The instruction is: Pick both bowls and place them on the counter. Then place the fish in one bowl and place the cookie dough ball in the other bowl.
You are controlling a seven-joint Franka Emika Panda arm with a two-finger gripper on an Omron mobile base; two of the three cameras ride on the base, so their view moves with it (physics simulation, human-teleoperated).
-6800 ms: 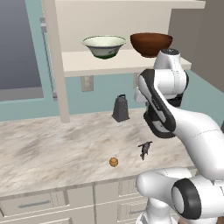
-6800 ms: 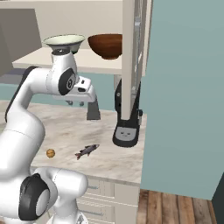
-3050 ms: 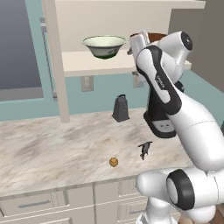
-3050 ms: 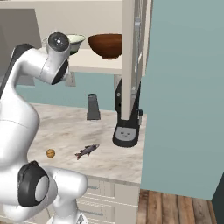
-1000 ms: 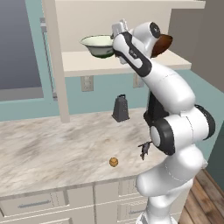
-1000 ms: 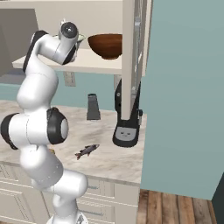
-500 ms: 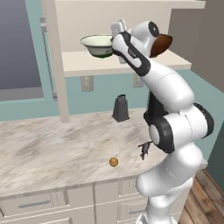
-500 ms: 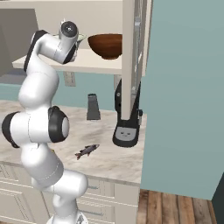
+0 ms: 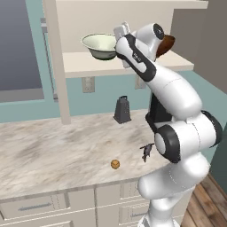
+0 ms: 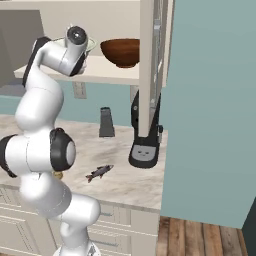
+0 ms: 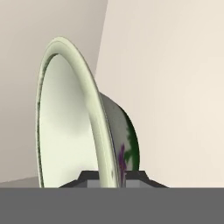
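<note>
- My gripper [image 11: 111, 177] is clamped on the cream-white bowl [image 9: 101, 45] rim at the shelf [image 9: 88, 66] front edge.
- No readable writing anywhere.
- My arm hides most of the reddish-brown bowl [image 9: 166, 43] in the left view.

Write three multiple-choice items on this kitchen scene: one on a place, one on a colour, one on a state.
1. Where does the fish lie?
A. on the counter
B. on the shelf
C. in a bowl

2. What colour is the bowl beside the post on the shelf?
A. blue
B. reddish-brown
C. black

3. How is the end effector?
A. wide open over the fish
B. shut on the grater
C. shut on the cream-white bowl

Key: 1 A, the fish rests on marbled stone; 2 B, glossy wood-like brown; 3 C, the rim sits between the fingertips.
</note>
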